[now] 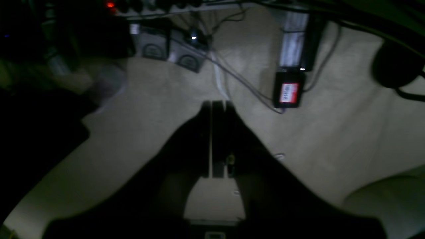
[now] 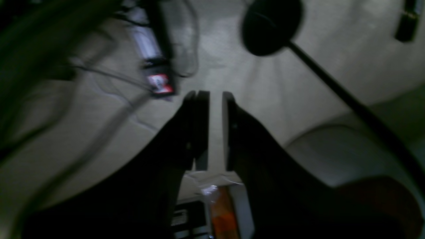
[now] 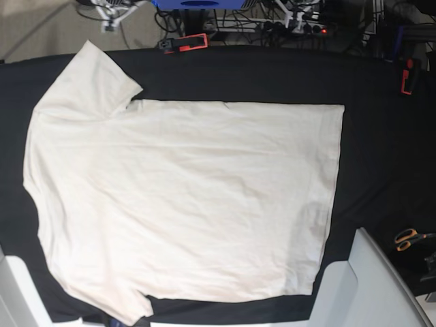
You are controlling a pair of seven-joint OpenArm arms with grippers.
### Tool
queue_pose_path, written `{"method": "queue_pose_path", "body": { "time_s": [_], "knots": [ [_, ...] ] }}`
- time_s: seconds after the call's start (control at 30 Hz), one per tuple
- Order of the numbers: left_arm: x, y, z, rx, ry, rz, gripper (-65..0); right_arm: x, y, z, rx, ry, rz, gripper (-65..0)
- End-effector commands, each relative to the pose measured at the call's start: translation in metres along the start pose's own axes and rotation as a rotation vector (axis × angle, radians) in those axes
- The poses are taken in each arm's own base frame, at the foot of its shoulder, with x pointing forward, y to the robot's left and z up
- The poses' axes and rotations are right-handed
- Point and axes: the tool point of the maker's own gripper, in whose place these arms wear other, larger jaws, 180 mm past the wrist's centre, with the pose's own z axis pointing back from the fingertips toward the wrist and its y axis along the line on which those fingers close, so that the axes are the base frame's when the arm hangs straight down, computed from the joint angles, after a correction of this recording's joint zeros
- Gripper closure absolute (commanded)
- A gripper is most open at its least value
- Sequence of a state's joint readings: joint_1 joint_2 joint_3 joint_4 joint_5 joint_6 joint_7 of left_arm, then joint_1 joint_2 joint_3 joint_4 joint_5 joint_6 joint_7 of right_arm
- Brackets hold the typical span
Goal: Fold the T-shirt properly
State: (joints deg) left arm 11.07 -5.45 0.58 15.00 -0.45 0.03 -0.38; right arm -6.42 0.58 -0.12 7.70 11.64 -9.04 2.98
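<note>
Up off the table, both grippers carry nothing.
Left gripper [image 1: 218, 106] has its jaws pressed together, right gripper [image 2: 215, 98] shows a narrow gap, pale floor beyond both. One cream T-shirt [image 3: 184, 204] lies flat and lightly wrinkled on the black table cloth [image 3: 381, 157], sleeves left; one pair of scissors [image 3: 407, 238] sits at the right edge.

Both arms are up off the tabletop, wrist cams looking down at the floor. Left tool [image 1: 218, 103] has its jaws pressed together, holding nothing. Right tool [image 2: 215, 96] shows a narrow gap between its fingers, also with nothing in it.
</note>
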Motion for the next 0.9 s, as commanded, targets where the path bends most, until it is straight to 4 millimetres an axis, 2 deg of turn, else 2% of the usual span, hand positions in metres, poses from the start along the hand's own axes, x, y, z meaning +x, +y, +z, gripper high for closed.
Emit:
{"method": "queue_pose_path", "body": {
  "time_s": [0.0,0.13,0.3,0.57,0.87],
  "knots": [
    [0.002,0.009,0.0,0.017,-0.005,-0.004,0.0,0.016,-0.013,-0.001,-0.029,-0.028,0.0,-6.3],
    [0.005,0.015,0.0,0.026,-0.009,-0.006,0.0,0.02,-0.018,-0.001,-0.038,-0.031,-0.008,-6.3],
    [0.004,0.015,0.0,0.026,-0.007,-0.006,0.0,0.03,-0.008,0.0,-0.022,-0.074,-0.016,-6.3],
    [0.003,0.014,0.0,0.025,-0.006,-0.006,0.0,0.002,-0.025,0.0,-0.045,-0.07,0.001,-6.3],
    [-0.003,0.009,0.001,0.017,0.003,-0.003,0.0,-0.013,-0.03,0.0,-0.051,-0.055,0.01,-6.0]
  ]
}}
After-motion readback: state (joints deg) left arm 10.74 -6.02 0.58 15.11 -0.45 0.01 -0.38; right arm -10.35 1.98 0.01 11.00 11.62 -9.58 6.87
